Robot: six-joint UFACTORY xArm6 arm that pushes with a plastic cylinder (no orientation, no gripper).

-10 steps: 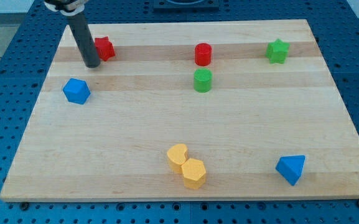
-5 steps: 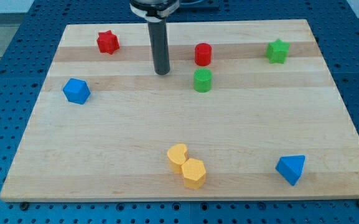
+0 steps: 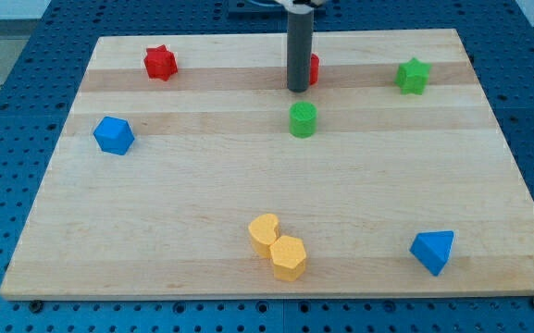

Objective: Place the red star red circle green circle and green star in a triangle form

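Observation:
My tip (image 3: 297,89) stands at the view's top centre, against the left side of the red circle (image 3: 313,68), which the rod mostly hides. The green circle (image 3: 303,119) lies just below the tip. The red star (image 3: 160,63) is at the top left. The green star (image 3: 413,76) is at the top right, level with the red circle.
A blue block (image 3: 114,135) sits at the left edge of the wooden board (image 3: 202,194). Two yellow blocks (image 3: 277,245) touch each other near the bottom centre. A blue wedge-like block (image 3: 433,251) lies at the bottom right.
My tip has moved from beside the red star at the top left, rightwards across the board, to the red circle. The red circle has shifted slightly up and right.

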